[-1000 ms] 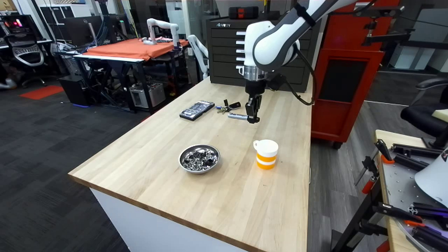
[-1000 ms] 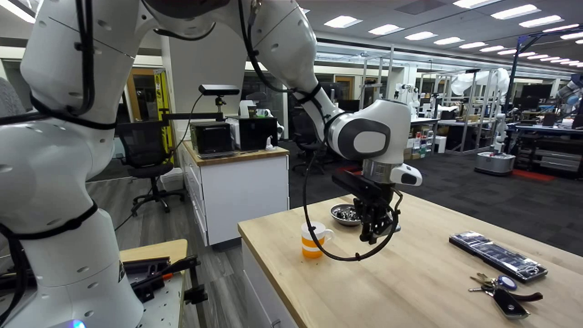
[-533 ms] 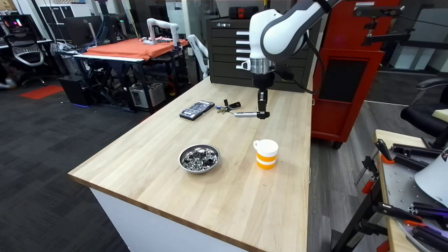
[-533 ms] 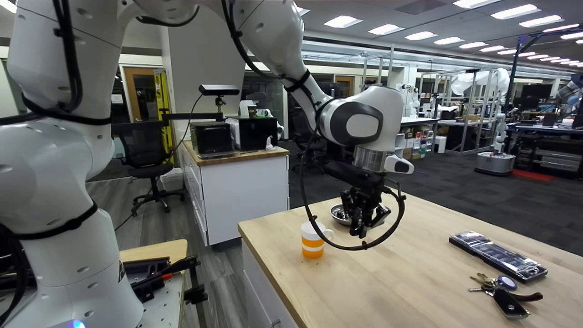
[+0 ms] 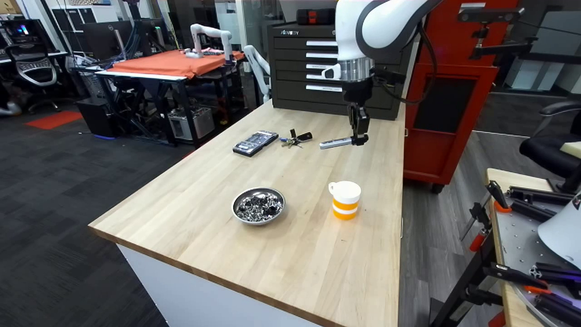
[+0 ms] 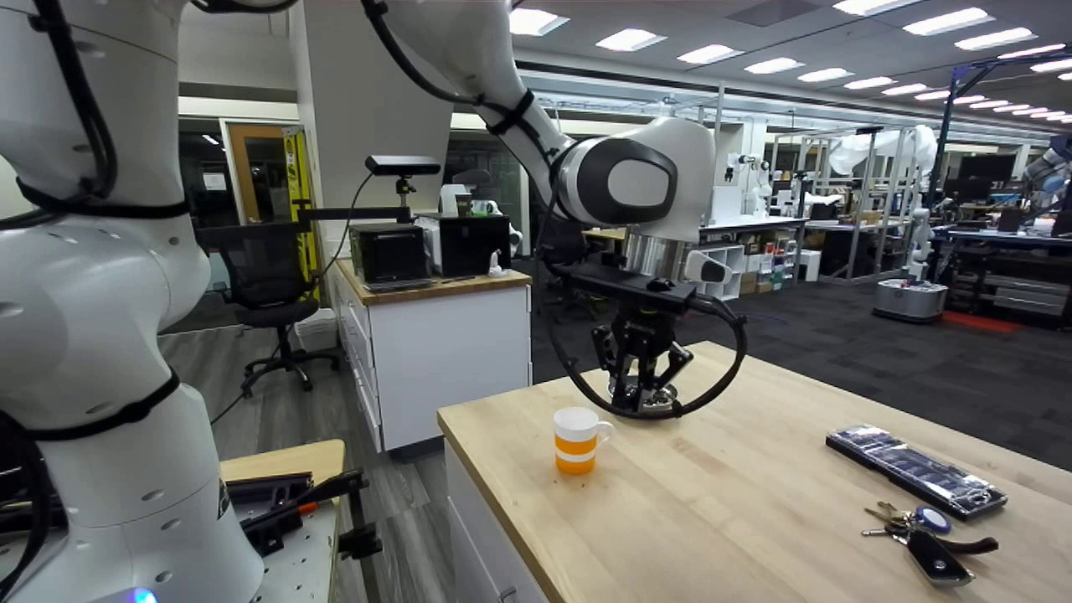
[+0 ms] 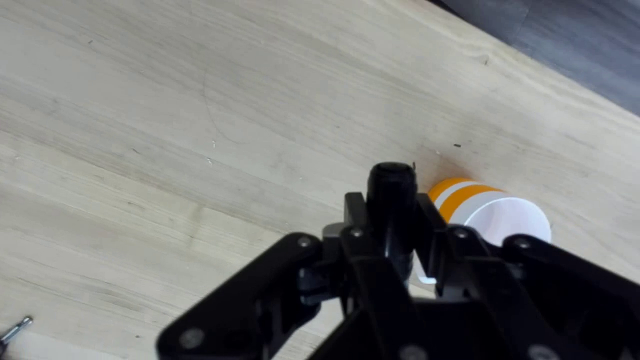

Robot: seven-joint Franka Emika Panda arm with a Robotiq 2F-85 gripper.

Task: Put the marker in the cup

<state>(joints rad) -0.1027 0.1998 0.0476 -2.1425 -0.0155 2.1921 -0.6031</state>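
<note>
The marker, a slim stick with a grey barrel [image 5: 335, 143] and a black end, is held roughly level above the table in an exterior view. Its black end [image 7: 392, 187] sticks out between the fingers in the wrist view. My gripper [image 5: 359, 139] is shut on it near that end; the gripper also shows in the wrist view [image 7: 391, 212]. The cup, white with orange bands and a handle, stands upright in both exterior views [image 5: 346, 200] [image 6: 576, 441]. In the wrist view the cup [image 7: 457, 200] is right of the jaws, partly hidden by the right finger.
A metal bowl [image 5: 239, 205] of small shiny parts stands on the table left of the cup. A flat dark case [image 5: 255, 143] and keys [image 5: 295, 138] lie farther back. A dark drawer cabinet [image 5: 290, 68] stands at the far end. The table's edge [image 7: 500, 55] runs near the cup.
My gripper has moved right in an exterior view and left in the other exterior view, with the marker still held. The wrist has turned. The cup and other objects have not moved.
</note>
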